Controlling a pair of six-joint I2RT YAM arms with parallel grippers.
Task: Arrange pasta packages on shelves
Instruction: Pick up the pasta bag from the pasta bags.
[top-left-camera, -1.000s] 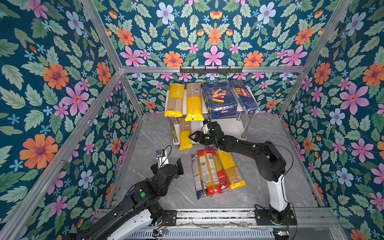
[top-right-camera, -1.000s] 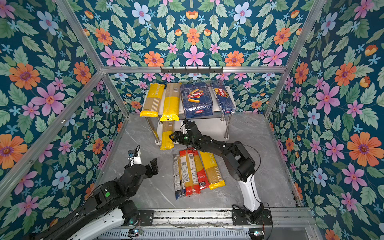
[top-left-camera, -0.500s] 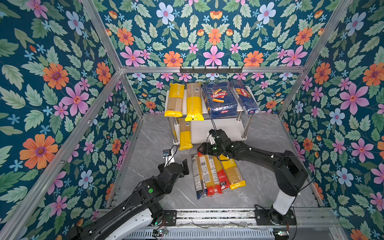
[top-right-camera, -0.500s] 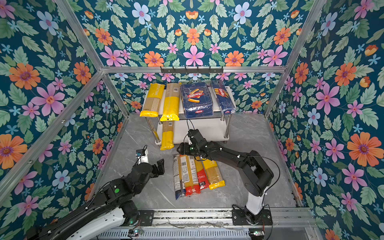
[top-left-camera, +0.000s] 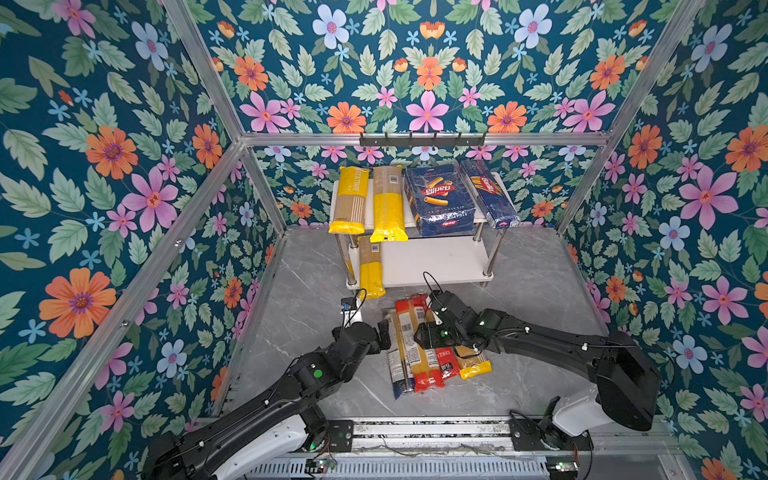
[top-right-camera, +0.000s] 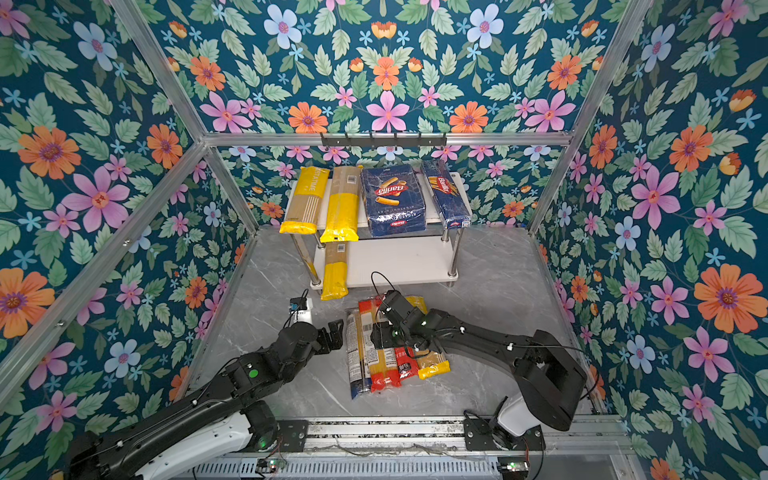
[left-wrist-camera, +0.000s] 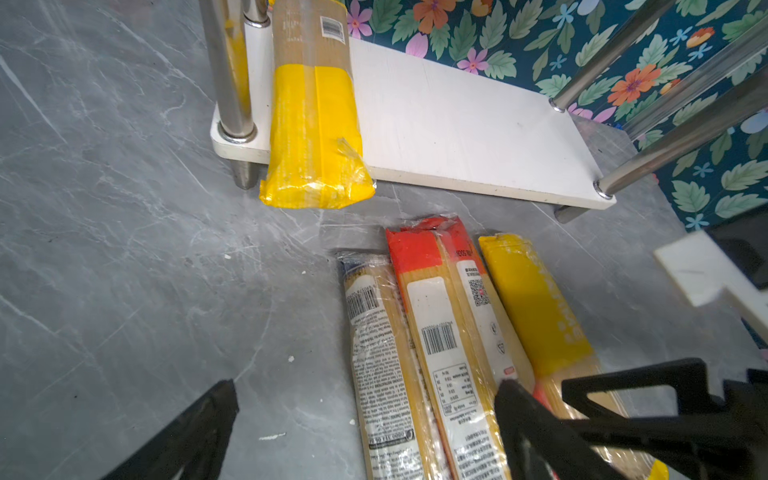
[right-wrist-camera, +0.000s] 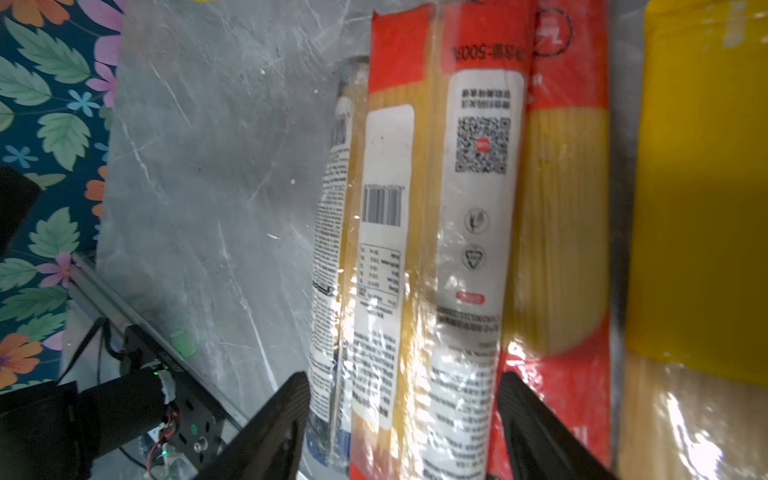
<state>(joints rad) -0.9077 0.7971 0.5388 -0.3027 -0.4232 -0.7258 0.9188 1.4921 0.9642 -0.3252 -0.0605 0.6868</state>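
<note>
Floral wallpaper encloses the cell on three sides, with a grey marbled desk (top-left-camera: 532, 291) as the working surface and the white two-tier shelves (top-left-camera: 436, 259) against the back wall. I count nine pasta packages: four on the upper board (two yellow spaghetti bags, the wide Barilla rigatoni bag (top-left-camera: 439, 199) and the long Barilla spaghetti pack (top-left-camera: 489, 194)), one yellow bag (top-left-camera: 371, 270) on the lower board with its end overhanging the front edge, and four lying side by side on the desk in front of the rack. Those four are a clear-blue bag (left-wrist-camera: 380, 357), two red bags and a yellow bag (left-wrist-camera: 536, 307). My right pincer (right-wrist-camera: 401, 419) hangs over the middle of that row, jaws apart and straddling the nearer red bag (right-wrist-camera: 432, 232), not yet closed on it. My left pincer (left-wrist-camera: 365, 419) stands wide open beside the row, holding nothing. Risks as I judge them: the bags lie touching, so closing here could pinch the neighbouring clear-blue bag too, or drag the row askew. The film is glossy and the bag long, so a grip off its middle may let it sag or slip. The overhanging yellow bag could be knocked off during any insertion onto the lower board.
</note>
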